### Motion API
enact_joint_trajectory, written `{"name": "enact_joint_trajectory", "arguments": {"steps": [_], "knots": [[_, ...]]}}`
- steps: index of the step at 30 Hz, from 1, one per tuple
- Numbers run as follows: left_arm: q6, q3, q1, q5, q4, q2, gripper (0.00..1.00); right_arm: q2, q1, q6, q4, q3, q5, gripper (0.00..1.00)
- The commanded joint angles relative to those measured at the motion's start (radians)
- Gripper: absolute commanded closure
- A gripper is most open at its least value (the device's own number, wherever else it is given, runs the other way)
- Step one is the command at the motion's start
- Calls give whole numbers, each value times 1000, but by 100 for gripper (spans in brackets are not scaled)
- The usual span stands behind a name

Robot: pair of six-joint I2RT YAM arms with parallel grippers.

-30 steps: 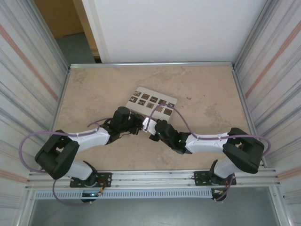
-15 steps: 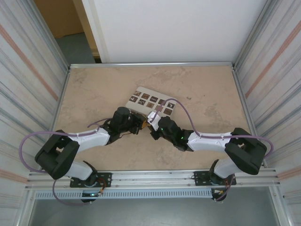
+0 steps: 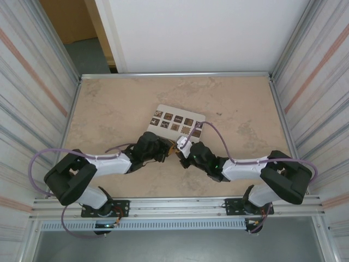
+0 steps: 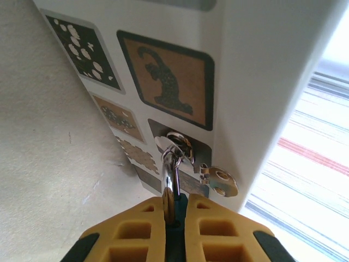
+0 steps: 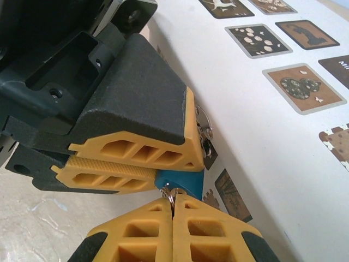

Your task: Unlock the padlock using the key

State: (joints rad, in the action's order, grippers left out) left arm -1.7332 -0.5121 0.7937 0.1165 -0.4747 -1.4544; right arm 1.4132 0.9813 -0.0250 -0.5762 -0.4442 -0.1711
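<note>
Your left gripper [image 4: 174, 210] pinches the padlock [image 5: 182, 182], shackle [image 4: 169, 180] at twelve o'clock, so your right gripper [image 5: 172, 203], pressed together on what looks like the key [image 5: 169, 192], can turn it.

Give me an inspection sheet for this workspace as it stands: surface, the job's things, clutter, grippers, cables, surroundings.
Surface: beige marbled table top.
Job's things: blue padlock pinched in the left gripper, with its silvery shackle sticking out past the fingertips. The shackle runs through a metal latch on the white box.
Clutter: white box with dark patterned squares, just behind the grippers.
Grippers: left gripper shut on the padlock. Right gripper shut, its tips at a silvery bit on the padlock's edge; what that bit is cannot be told.
Cables: a purple cable loops off each arm, away from the fingers.
Surroundings: pale striped side walls, white back panel.
</note>
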Motion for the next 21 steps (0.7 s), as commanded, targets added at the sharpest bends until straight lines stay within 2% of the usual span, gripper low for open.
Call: {"name": "enact_joint_trajectory", "arguments": {"steps": [1, 21], "knots": [[-30, 3, 53, 20, -85, 7, 100, -9, -33, 31, -7, 39, -102, 100], [-48, 13, 67, 9, -121, -80, 99, 12, -33, 44, -14, 64, -76, 100]]}}
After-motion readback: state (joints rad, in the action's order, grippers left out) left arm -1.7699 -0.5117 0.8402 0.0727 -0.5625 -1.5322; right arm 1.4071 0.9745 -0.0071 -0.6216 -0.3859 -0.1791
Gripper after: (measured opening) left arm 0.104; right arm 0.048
